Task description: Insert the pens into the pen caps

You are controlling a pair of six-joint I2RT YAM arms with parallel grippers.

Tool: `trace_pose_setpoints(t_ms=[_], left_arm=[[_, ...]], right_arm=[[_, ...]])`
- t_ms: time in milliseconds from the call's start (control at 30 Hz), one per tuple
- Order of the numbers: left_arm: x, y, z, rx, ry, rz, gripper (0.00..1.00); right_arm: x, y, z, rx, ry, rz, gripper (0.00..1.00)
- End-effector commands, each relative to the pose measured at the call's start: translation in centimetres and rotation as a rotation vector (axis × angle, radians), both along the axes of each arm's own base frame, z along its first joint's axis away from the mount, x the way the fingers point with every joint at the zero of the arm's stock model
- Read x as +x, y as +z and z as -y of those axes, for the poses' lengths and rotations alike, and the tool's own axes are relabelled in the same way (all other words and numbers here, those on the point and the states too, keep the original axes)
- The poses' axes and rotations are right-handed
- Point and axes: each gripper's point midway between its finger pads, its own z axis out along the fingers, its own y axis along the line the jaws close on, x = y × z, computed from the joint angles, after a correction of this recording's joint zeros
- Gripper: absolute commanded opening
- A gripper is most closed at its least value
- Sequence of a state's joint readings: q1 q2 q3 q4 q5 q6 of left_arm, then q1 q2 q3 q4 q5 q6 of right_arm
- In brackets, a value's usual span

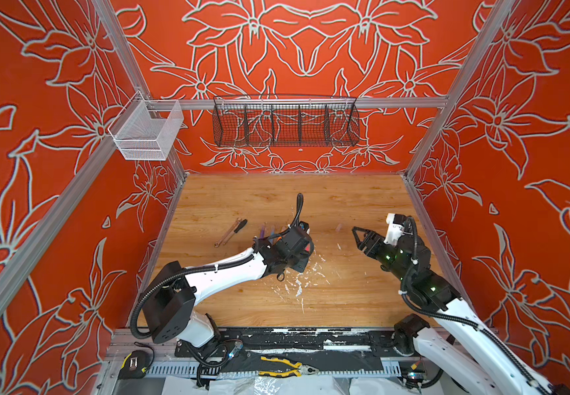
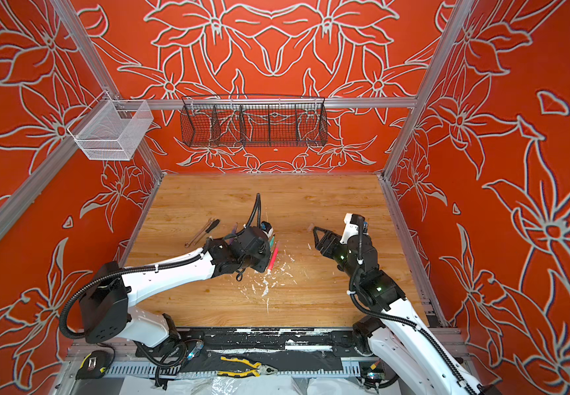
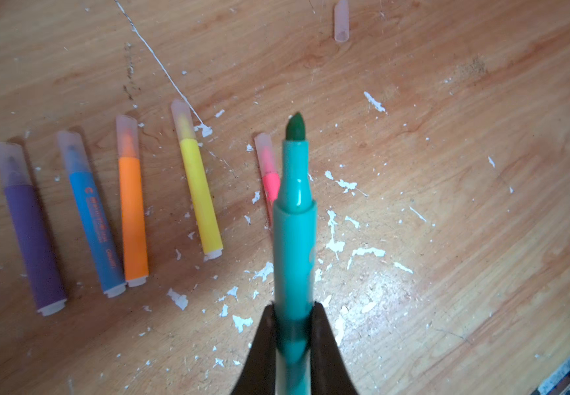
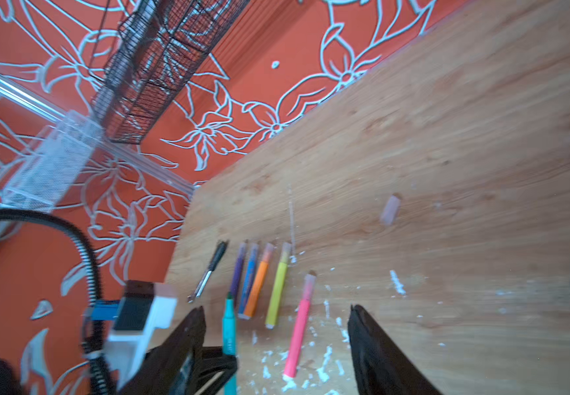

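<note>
Left jaws pinch the green pen [image 3: 295, 239]; right jaws stand wide and empty, near the loose cap [image 4: 390, 209].

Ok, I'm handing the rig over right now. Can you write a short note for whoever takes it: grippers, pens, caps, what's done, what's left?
Left gripper: shut on the green pen, whose tip is uncapped.
Right gripper: open and empty, near the loose cap.
Done: the purple pen, blue pen, orange pen, yellow pen and pink pen lie capped in a row on the table.
Left: the loose cap lies alone, away from the row. Probably pick it up with the right gripper and push the green pen in.
</note>
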State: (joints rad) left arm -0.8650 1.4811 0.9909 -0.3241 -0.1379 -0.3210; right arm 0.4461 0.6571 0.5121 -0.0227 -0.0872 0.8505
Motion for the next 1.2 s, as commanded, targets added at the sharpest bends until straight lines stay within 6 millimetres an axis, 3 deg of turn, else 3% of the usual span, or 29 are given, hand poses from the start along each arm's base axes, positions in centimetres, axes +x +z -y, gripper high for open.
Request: trace_pose_setpoints(t_ms=[0,100,300,467,800,900,1167], left_arm=[[0.9,4.4,2.2,-0.157,-0.064,0.127,0.0],[0.5,5.2,2.3,-0.188,-0.088,0.155,0.0],[-0.4,6.7,2.2,-0.245,-0.124,0.186,0.0],[-0.1,6.7,1.4,-0.218,-0.096,0.2,0.0],[-0.5,6.6,1.9,-0.239,-0.123,0.183,0.0],[-0.9,6.7,2.3,-0.255,-0.152,0.173,0.0],[-1.9,6.7,3.6,-0.297,-0.236,0.141,0.0]], right_arm=[[-0.8,0.0,-2.7,0.143,0.132,0.009,0.69],[-1.2,0.0,-2.7,0.088,0.146,-0.027,0.69],[-1.4,-0.6,-4.0,0.179,0.201,-0.02,0.71],[-1.2,1.6,-7.0,0.228,0.32,-0.008,0.7],[-2.2,1.1,-12.4,0.157,0.432,0.003,0.7],[-1.8,0.2,-12.8,0.131,0.414,-0.014,0.68],[-0.7,-1.3,-12.7,0.073,0.37,-0.049,0.53]])
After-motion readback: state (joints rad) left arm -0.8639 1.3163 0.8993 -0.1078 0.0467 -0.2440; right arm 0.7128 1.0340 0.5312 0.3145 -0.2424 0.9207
